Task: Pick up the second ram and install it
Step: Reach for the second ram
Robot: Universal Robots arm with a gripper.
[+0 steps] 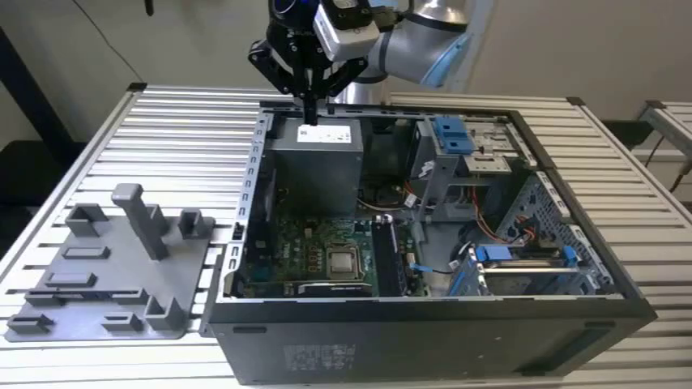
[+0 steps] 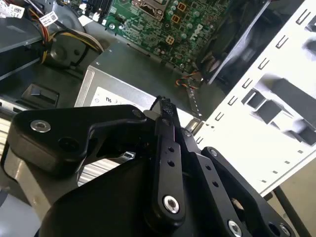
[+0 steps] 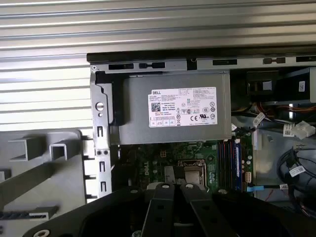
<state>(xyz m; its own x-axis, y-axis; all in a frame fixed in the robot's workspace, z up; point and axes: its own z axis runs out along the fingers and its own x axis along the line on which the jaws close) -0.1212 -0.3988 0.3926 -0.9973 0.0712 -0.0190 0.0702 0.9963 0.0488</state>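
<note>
Hand (image 1: 310, 120): hangs over the far edge of the case (image 1: 433, 344), directly above the PSU (image 1: 313, 158), pointing down. Fingers (image 2: 168, 148) pressed together, narrow, nothing seen between them in both wrist views (image 3: 171, 186). Clear of the PSU top, not touching.

Ram (image 1: 84, 292): thin dark strip, sits in the holder plate (image 1: 184, 259) close to the plate's near edge, long side running along that edge. Also seen in the first wrist view as a dark strip (image 3: 24, 216) low on the plate (image 3: 64, 202). Well apart from the hand. Cannot tell how deep it sits in its slot.

Plate: lies flat at the tabletop's (image 1: 162, 121) near corner on the exterior view's left, just beside the case's side wall. Carries grey posts and blocks, tallest post (image 1: 135, 219) upright near the plate's middle.

Case: open on top, takes up the tabletop's middle through to the exterior view's right edge. Inside: PSU against the far wall, label up (image 3: 182, 106); motherboard (image 1: 313, 251) below it toward the near wall, CPU socket (image 1: 343, 261) filled. Memory slots (image 3: 229, 160) run beside the socket on the exterior view's right (image 1: 387, 259); cannot tell how many are filled.
</note>
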